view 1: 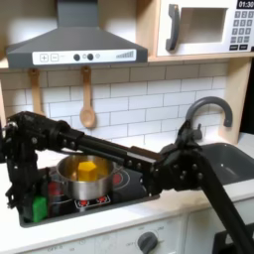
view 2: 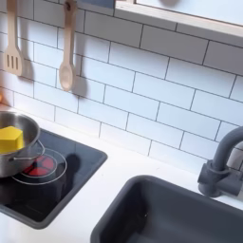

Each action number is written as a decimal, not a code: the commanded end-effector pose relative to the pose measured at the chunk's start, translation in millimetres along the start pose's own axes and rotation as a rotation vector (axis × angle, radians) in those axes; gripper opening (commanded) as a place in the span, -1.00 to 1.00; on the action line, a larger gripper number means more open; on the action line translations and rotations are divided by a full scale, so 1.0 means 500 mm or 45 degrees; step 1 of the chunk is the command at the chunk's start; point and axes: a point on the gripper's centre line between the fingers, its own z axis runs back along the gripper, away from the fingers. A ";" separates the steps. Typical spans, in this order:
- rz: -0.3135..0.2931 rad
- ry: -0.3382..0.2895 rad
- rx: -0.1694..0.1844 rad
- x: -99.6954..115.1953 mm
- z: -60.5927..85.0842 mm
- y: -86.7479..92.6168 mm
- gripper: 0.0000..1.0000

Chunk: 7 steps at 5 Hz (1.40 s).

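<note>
Your arm reaches from the first exterior view's lower right across the stove (view 1: 94, 189). Its end effector (view 1: 165, 177) hangs low at the stove's front left corner, far from the sink (view 1: 226, 159) and the tap (view 1: 210, 107). It is a dark blur there, so you cannot tell if the fingers are tight or loose, but you can see a green block between them.

The nearest things are the green block and the stove. The pot (view 1: 69, 167) sits on the stove, a short way from the end effector, with a yellow block (view 1: 88, 170) inside it. In the second exterior view the pot (view 2: 21, 163) rests on the red ring at the left, the block (view 2: 9, 139) lies in it, and the sink (view 2: 180, 216) is low on the right with the tap (view 2: 224, 152) beside it.

It looks like a step of picking up or setting down the green block. Any move from here calls for care: the pot is close by and the stove top close below, so go slow and keep the fingers off both.

Now count:
- One pot, one yellow block, one sink and one tap.
- Two wooden tools hang on the wall, a spoon (view 2: 66, 59) and a spatula (view 2: 12, 49).
- One small green thing (view 1: 38, 208) stands at the stove's front corner.
</note>
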 end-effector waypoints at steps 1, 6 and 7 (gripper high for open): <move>0.002 -0.001 0.011 0.000 0.001 -0.005 1.00; 0.017 -0.061 -0.023 0.008 0.057 -0.023 1.00; 0.019 -0.085 -0.043 0.007 0.080 -0.024 1.00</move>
